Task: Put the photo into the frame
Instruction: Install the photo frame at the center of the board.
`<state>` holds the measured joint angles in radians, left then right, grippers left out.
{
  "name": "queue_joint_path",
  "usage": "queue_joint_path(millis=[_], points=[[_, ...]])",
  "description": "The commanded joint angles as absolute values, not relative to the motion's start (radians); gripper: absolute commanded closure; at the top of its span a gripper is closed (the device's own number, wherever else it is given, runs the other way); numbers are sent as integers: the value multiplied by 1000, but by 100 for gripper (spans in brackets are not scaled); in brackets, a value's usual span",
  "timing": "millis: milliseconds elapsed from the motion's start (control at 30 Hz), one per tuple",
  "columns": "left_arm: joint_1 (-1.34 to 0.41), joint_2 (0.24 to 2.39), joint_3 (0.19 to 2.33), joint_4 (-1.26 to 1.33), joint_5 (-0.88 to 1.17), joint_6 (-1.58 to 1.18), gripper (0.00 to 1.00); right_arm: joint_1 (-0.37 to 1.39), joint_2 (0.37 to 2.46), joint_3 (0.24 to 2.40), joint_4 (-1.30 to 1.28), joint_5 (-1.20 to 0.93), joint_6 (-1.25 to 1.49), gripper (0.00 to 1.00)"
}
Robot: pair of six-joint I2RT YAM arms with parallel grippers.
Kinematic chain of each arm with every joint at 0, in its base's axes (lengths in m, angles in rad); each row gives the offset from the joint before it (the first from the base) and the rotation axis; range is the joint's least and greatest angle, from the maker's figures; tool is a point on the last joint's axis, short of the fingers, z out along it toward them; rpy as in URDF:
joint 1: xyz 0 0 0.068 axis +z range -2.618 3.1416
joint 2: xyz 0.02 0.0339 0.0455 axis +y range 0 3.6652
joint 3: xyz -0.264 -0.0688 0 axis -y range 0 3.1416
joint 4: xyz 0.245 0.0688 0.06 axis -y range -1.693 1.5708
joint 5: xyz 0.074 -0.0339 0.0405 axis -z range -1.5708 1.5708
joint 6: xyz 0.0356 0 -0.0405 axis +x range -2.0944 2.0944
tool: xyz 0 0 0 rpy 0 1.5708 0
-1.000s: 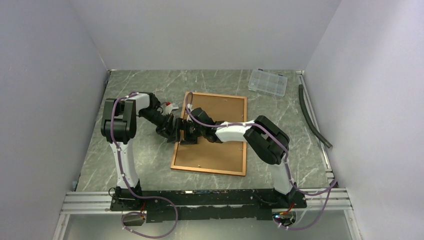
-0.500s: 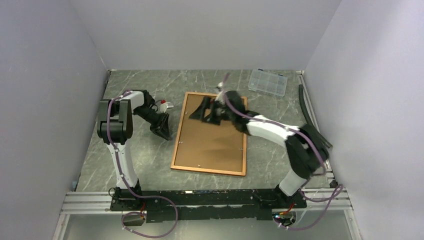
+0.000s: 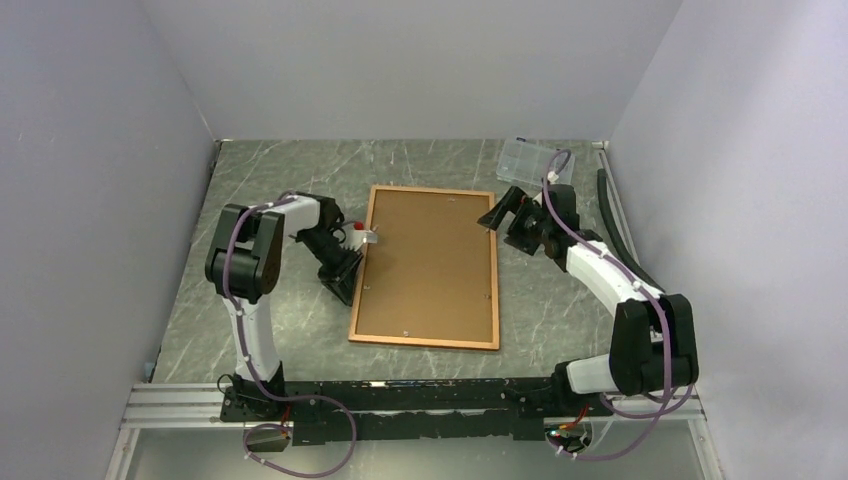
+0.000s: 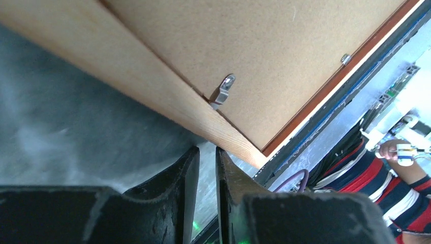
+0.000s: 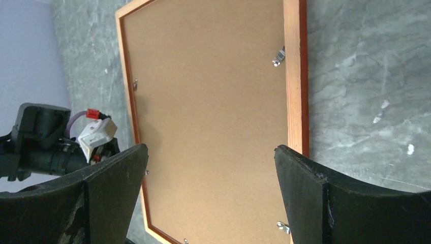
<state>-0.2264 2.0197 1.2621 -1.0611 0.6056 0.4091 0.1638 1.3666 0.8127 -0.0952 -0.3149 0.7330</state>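
The frame (image 3: pixel 425 342) lies face down in the middle of the table, its tan back side up, with the brown backing board (image 3: pixel 430 265) set in it. The photo is hidden or out of view. My left gripper (image 3: pixel 346 283) is low at the frame's left edge. In the left wrist view its fingers (image 4: pixel 206 150) are almost together with nothing between them, tips against the wooden border (image 4: pixel 152 96) near a metal turn clip (image 4: pixel 222 91). My right gripper (image 3: pixel 502 213) is raised off the frame's far right corner, wide open and empty (image 5: pixel 211 147), looking across the backing board (image 5: pixel 208 101).
A small clear compartment box (image 3: pixel 535 160) stands at the back right, partly behind my right arm. A black hose (image 3: pixel 625 240) lies along the right wall. A metal rail (image 3: pixel 400 400) runs along the near edge. A striped sleeve (image 4: pixel 376 173) shows beyond that edge.
My right arm has swung from the frame's left edge, over the frame, to its far right corner. My left gripper drew away and came back to the left edge. The frame shifted slightly right.
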Motion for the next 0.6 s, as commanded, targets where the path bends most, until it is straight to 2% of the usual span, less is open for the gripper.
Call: queue_joint_path(millis=[0,167,300,433,567], points=[[-302,1988,1236,-1001,608,416,75,155,1392,855,-100,-343,686,0],[-317,1956,1276,-1092,667,462,76,231,1481,931,-52,-353,715,0],[-218,1941,1374,-1138,685,472,74,331,1593,1045,-45,-345,726,0],[-97,2031,1530,-1136,782,384,65,407,1732,1161,-17,-353,770,1],[-76,2133,1593,-1056,899,269,50,476,1862,1292,-3,-354,810,3]])
